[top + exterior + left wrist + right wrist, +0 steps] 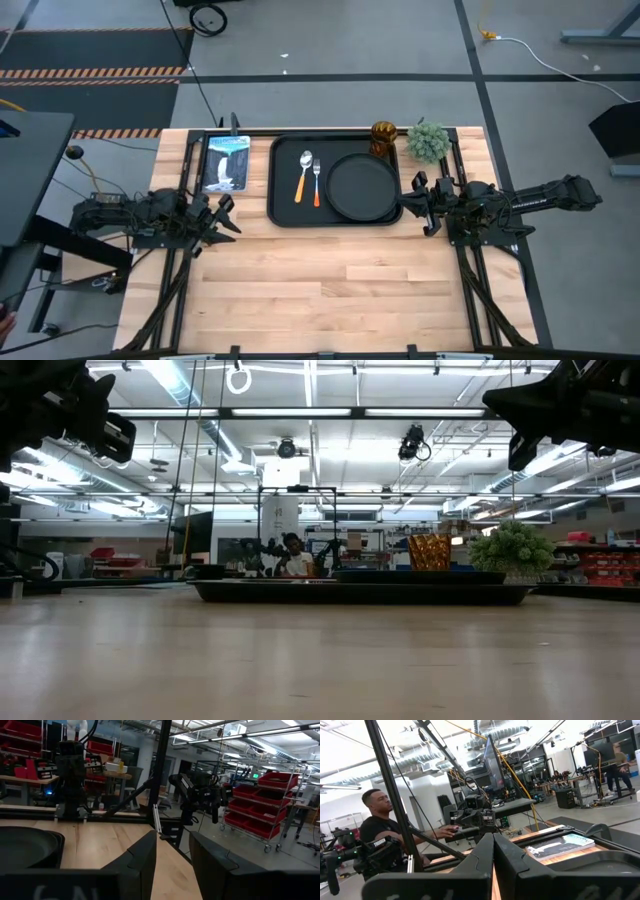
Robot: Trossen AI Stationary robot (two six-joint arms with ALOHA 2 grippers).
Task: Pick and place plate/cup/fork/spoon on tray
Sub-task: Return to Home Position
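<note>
Tray (284,180) sat at the far-centre of the bench (330,280). Plate (362,187) lay on the tray's right half. Spoon (303,174) and fork (317,182) lay side by side on the tray's left half, spoon to the left, handles twd the near edge, both just beside the plate. Cup (383,137) stood upright at the tray's far right corner, by the rim; can't tell from above if on or just off it. Small green plant (428,141) was on the bench right of the cup, picture card (226,163) left of the tray.

Left gripper (226,214) hovered off the tray's near-left corner, fingers (135,865) apart w/ a gap, holding nothing. Right gripper (415,203) hovered just right of the plate, fingers (480,857) pressed together, nothing betw. them.
</note>
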